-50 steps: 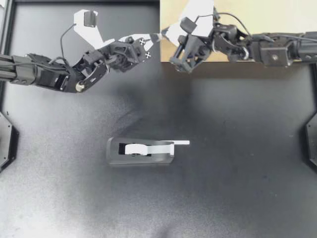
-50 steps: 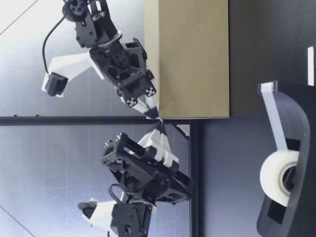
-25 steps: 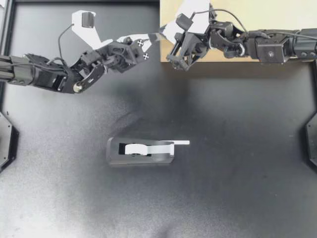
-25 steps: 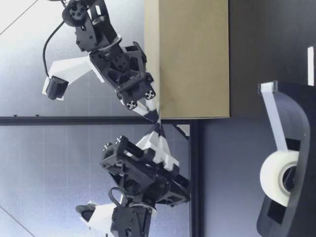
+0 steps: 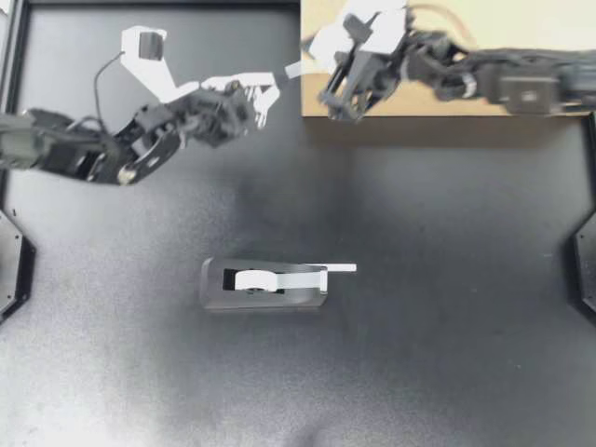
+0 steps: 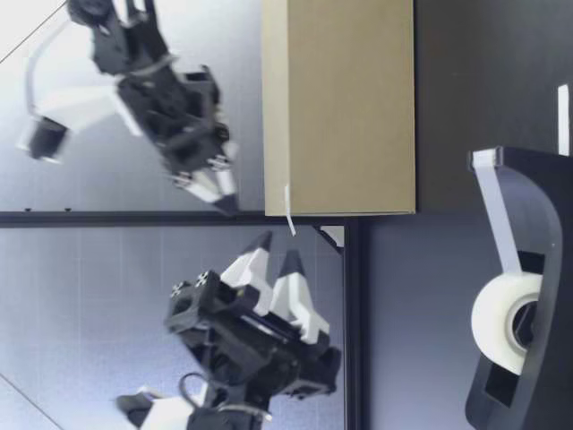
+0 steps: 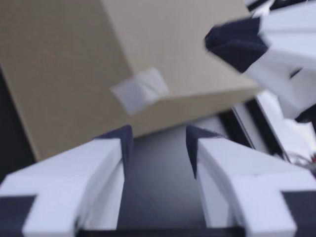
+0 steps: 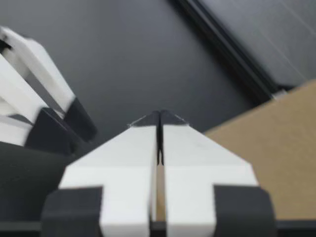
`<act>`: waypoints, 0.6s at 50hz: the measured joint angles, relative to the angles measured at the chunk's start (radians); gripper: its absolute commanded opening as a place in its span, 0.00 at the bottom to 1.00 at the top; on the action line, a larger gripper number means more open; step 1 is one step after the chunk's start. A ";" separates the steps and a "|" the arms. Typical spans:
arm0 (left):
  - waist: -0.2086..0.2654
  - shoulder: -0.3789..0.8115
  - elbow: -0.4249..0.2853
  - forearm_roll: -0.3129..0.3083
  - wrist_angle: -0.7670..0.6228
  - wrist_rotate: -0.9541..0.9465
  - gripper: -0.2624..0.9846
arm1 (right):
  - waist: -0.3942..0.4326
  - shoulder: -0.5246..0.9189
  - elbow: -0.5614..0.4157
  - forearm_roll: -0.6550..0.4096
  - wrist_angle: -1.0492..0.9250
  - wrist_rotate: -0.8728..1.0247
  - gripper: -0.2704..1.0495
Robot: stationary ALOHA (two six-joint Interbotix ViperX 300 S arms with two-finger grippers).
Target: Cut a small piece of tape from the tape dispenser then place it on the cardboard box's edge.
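Pulled back from the brown cardboard box point(image 5: 540, 28), my left gripper point(image 5: 268, 97) gapes, right gripper point(image 5: 315, 48) pressed together; left wrist view shows white tape strip point(image 7: 139, 90) on its corner.

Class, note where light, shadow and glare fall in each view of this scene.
Top view: the box throws a soft shadow on the table on its dispenser side; pale sheen patches the table elsewhere. Low view: the roll is lit bright white against the dark dispenser. Left wrist view: the box's faces differ in shade around the tape piece.

Black table point(image 5: 447, 354), dark post point(image 6: 89, 218) behind it
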 measured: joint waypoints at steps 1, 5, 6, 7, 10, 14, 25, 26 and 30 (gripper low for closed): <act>-0.008 -0.009 0.005 0.005 0.000 0.015 0.49 | 0.012 -0.015 0.006 0.000 0.003 0.000 0.13; -0.044 -0.054 0.017 0.035 0.008 0.091 0.49 | 0.069 -0.069 0.035 0.000 0.006 0.003 0.13; -0.052 -0.066 0.020 0.044 0.011 0.109 0.49 | 0.083 -0.078 0.040 0.000 0.006 0.002 0.13; -0.060 -0.075 0.023 0.049 0.014 0.127 0.49 | 0.095 -0.087 0.044 0.000 0.006 0.003 0.13; -0.084 -0.107 0.031 0.064 0.028 0.186 0.49 | 0.140 -0.124 0.067 0.002 0.006 0.006 0.13; -0.110 -0.155 0.041 0.091 0.051 0.288 0.49 | 0.204 -0.169 0.095 0.005 0.003 0.003 0.13; -0.186 -0.242 0.071 0.138 0.097 0.543 0.49 | 0.311 -0.258 0.173 0.017 -0.031 0.040 0.13; -0.192 -0.247 0.072 0.141 0.097 0.560 0.49 | 0.318 -0.262 0.179 0.015 -0.035 0.046 0.13; -0.212 -0.258 0.078 0.153 0.098 0.609 0.49 | 0.336 -0.285 0.207 0.018 -0.055 0.064 0.13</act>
